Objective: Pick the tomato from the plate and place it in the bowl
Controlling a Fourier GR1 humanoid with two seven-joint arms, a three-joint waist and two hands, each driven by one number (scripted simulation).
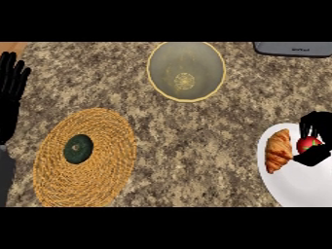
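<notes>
A red tomato [307,144] lies on the white plate [298,182] at the right edge of the counter. My right hand [326,133] is curled over it, fingers arched above and thumb below, partly hiding it. A croissant [278,151] lies on the same plate just left of the tomato. The yellowish bowl [186,71] stands at the top centre of the counter, with nothing in it. My left hand [2,95] rests open at the left edge, fingers up.
A woven round mat [85,158] at the lower left carries a dark green vegetable [78,148]. A grey appliance [295,48] sits at the top right corner. Speckled granite lies between the plate and the bowl.
</notes>
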